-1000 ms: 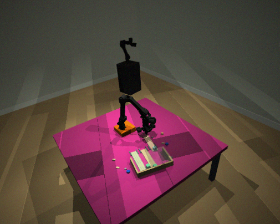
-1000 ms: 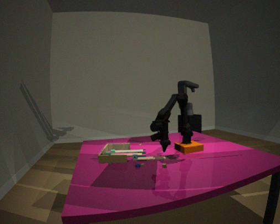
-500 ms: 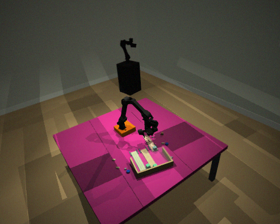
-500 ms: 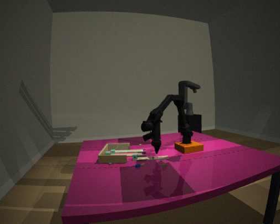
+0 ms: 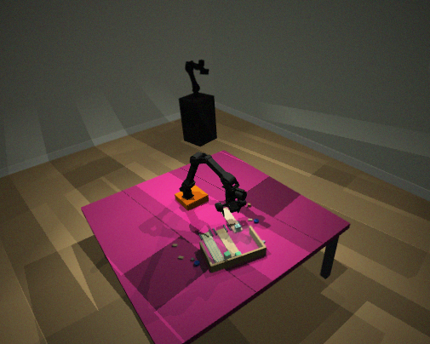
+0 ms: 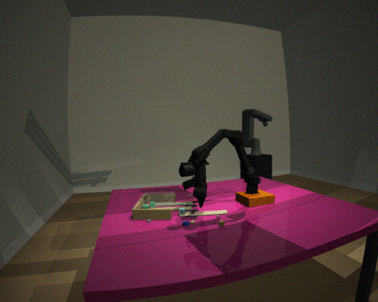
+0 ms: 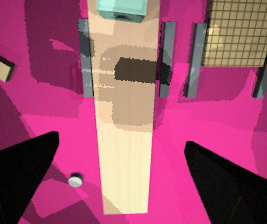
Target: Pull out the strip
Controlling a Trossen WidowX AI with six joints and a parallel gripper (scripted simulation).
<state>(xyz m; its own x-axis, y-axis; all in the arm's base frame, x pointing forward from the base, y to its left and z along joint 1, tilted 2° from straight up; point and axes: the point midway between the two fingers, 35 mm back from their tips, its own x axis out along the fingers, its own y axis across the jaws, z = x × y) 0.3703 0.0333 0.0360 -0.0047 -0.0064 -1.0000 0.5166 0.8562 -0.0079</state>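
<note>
"Grey walls (image 5: 92, 43) (image 6: 174, 93) enclose a magenta counter (image 5: 283, 247) (image 6: 148, 262) (image 7: 219, 122). Which view shows its corners?"

"Top: all but the near one, which is cut off below. Its arm (image 5: 213, 163) (image 6: 215, 140) stands on an orange base (image 5: 180, 201) (image 6: 262, 202) near the far-left edge. Exterior crops the near-right corner."

"Where is the wooden tray (image 5: 241, 260) (image 6: 152, 214)?"

"Toward the near-right edge, with magenta surface between its wall and that edge."

"And the pale strip (image 5: 229, 216) (image 6: 212, 213) (image 7: 126, 175)?"

"Outside the tray, on its base-facing side. Wrist shows the end, with counter on either side; the opposite end is cut off."

"State of the gripper (image 5: 230, 208) (image 6: 200, 205) (image 7: 122, 139)?"

"Wide, holding nothing: fingers apart above the strip. Exterior overlaps them."

"The labelled cube (image 5: 237, 227) (image 6: 182, 211) (image 7: 122, 7)?"

"On the strip, just outside the tray. Exterior shows a dark mark, too small to read; wrist crops the cube. Two green cubes inside the tray appear only in top and exterior."

"Smallest?"

"A white disc (image 7: 75, 180), plain in wrist, left of the strip as pictured."
</note>
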